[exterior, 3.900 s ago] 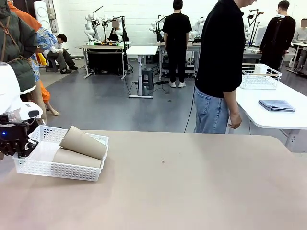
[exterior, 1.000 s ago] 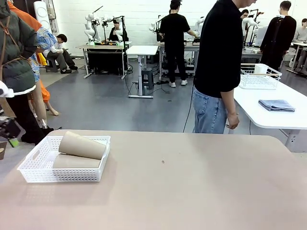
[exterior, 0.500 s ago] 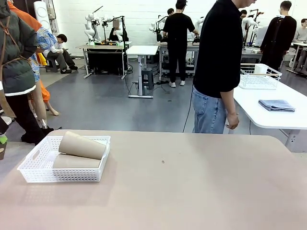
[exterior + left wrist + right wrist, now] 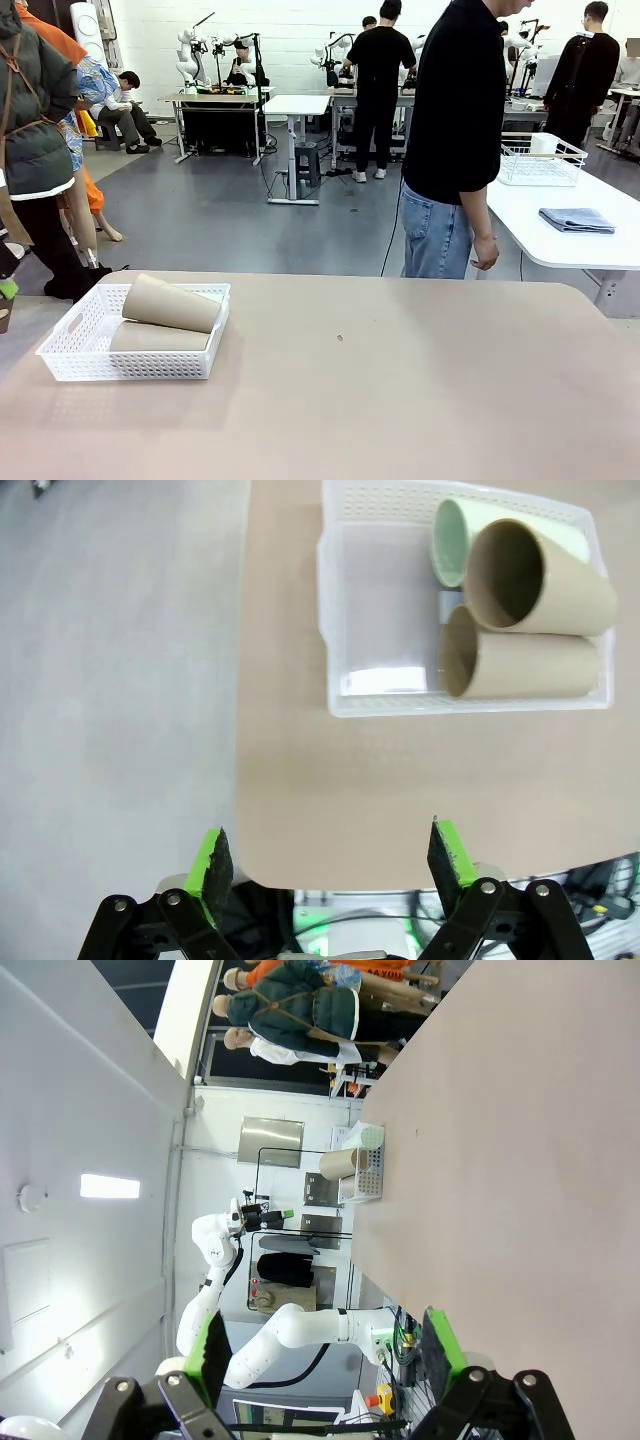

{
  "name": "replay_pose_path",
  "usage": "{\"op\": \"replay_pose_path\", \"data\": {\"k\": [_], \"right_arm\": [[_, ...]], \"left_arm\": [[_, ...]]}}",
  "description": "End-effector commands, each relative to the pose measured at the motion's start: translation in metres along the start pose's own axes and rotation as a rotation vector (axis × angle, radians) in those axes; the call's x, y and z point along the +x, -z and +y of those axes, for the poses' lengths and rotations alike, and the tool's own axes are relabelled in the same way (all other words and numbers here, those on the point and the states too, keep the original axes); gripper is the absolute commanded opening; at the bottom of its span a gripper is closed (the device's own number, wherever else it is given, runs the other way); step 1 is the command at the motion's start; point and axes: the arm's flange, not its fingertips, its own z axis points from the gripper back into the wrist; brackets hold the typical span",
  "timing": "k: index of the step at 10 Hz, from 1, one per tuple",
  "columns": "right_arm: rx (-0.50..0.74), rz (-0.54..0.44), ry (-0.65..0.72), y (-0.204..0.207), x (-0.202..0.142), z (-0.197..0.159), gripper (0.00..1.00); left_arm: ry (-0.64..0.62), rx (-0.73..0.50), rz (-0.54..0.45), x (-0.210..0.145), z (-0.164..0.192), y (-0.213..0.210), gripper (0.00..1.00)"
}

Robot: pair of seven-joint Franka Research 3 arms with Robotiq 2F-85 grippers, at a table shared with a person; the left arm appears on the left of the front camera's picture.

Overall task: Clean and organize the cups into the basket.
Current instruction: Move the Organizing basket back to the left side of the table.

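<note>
Three cups [image 4: 520, 620] lie on their sides in the basket [image 4: 75, 345] at the worktop's [image 4: 400, 380] left end, one brown over another brown and one mint-green. Left pincer [image 4: 330, 865] hangs wide and empty above the worktop edge beside the basket. Right pincer [image 4: 320, 1345], also wide and empty, is well apart from the basket.

Across the tan surface [image 4: 400, 380] from you, a person in a black top and blue jeans [image 4: 455, 150] stands at the far edge, side-on, one arm hanging down. To that person's right you see a white side table [image 4: 570, 235] carrying a folded blue-grey cloth [image 4: 577, 220] and a white wire basket [image 4: 541, 160]. Behind lies a grey floor [image 4: 230, 215], with a small white table [image 4: 295, 105] in the middle of the room and other people standing or seated by workbenches along the back wall.
</note>
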Motion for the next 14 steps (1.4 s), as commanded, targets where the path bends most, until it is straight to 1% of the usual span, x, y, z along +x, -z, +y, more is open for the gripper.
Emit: {"op": "replay_pose_path", "data": {"k": [1,3,4,5,6,8,9,10,12,14], "right_arm": [[0.004,-0.007,-0.004,-0.001,0.000,0.001,1.00],[0.004,-0.007,-0.004,-0.001,0.000,0.001,1.00],[0.004,-0.007,-0.004,-0.001,0.000,0.001,1.00],[0.004,-0.007,-0.004,-0.001,0.000,0.001,1.00],[0.004,-0.007,-0.004,-0.001,0.000,0.001,1.00],[0.004,-0.007,-0.004,-0.001,0.000,0.001,1.00],[0.004,-0.007,-0.004,-0.001,0.000,0.001,1.00],[0.004,-0.007,-0.004,-0.001,0.000,0.001,1.00],[0.004,-0.007,-0.004,-0.001,0.000,0.001,1.00],[0.004,-0.007,-0.004,-0.001,0.000,0.001,1.00]], "left_arm": [[-0.107,-0.285,0.041,0.013,0.032,-0.032,1.00],[-0.218,-0.523,0.107,0.029,0.081,-0.055,1.00],[-0.251,-0.603,0.126,0.035,0.101,-0.059,1.00],[-0.265,-0.661,0.166,0.040,0.125,-0.057,1.00],[-0.269,-0.774,0.222,0.046,0.155,-0.052,1.00],[-0.242,-0.941,0.246,0.049,0.203,-0.035,1.00],[-0.227,-0.995,0.244,0.049,0.222,-0.029,1.00],[-0.210,-1.041,0.216,0.052,0.239,-0.024,1.00],[-0.215,-1.107,0.191,0.056,0.260,-0.019,1.00],[-0.190,-1.152,0.154,0.056,0.273,-0.026,1.00]]}}
